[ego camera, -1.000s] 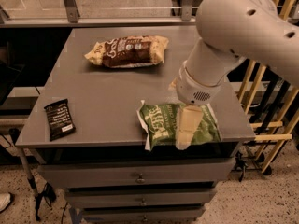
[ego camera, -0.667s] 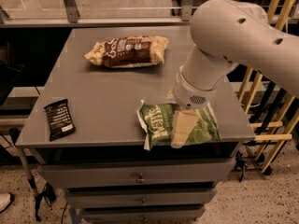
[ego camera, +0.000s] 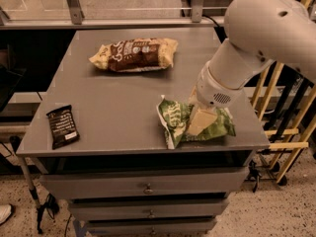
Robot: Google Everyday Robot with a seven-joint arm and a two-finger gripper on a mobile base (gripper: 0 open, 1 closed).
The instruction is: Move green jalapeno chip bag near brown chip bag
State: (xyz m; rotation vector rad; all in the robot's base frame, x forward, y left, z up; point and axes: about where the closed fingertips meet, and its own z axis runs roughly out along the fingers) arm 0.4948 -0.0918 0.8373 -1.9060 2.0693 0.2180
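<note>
Green jalapeno chip bag (ego camera: 174, 118) is what you have to shift, and it lies bunched up near the front right corner of the grey table (ego camera: 118, 100), close to the front edge.

Starting at the left, a small black snack bar wrapper (ego camera: 62, 126) lies by the front left corner, well apart from both bags; leave it alone. Further back and nearer the middle you have the brown chip bag (ego camera: 136, 54), lying on its side, puffy, with pale ends. A wide stretch of bare table lies between it and the green bag. At the right, the gripper (ego camera: 200, 122) is down on top of the green bag, with the big white arm (ego camera: 256, 38) reaching in from the right above it. Whether the gripper is clenched on the bag or released, you cannot tell from this view, since the wrist hides much of it.

Expect the bag to be light, soft and crinkly, with slick film that may slip or fold under a pinch. It is probably air-filled, so squeezing the middle risks crushing the chips. Your better hold is likely the flat sealed seam at the left end, or a shallow pinch of loose film on top.
</note>
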